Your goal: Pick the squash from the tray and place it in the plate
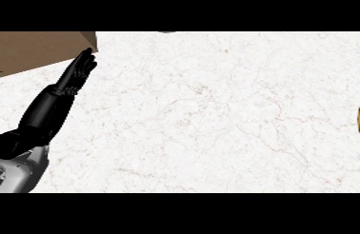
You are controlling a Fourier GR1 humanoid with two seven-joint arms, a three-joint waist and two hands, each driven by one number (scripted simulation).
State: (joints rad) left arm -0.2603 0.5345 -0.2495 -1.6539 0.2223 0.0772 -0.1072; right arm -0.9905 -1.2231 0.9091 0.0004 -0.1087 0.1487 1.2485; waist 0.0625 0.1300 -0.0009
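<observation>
The white marbled tabletop (pixel 211 114) fills nearly the whole head view, and it is bare across its broad middle. At the upper left corner a brown flat surface (pixel 35 50) juts in, cut off by the edge; it may be the tray, though too little of it shows to be sure. Next in size is the left forearm (pixel 38 119), rising from the lower left edge toward that brown corner. Its black left hand (pixel 79 71) is open, fingers straight and held together, tips just at the brown surface's corner, with nothing in its hold (it looks parked rather than busy). The right hand does not show at all.

Smallest is a thin yellowish-brown sliver (pixel 358 120) at the far right edge, which could be the plate's rim or the squash itself; I cannot tell which. The squash is not plainly visible anywhere, so neither its direction from the hand nor its long axis can be read. If it lies on the brown surface, the left hand is nearer.
</observation>
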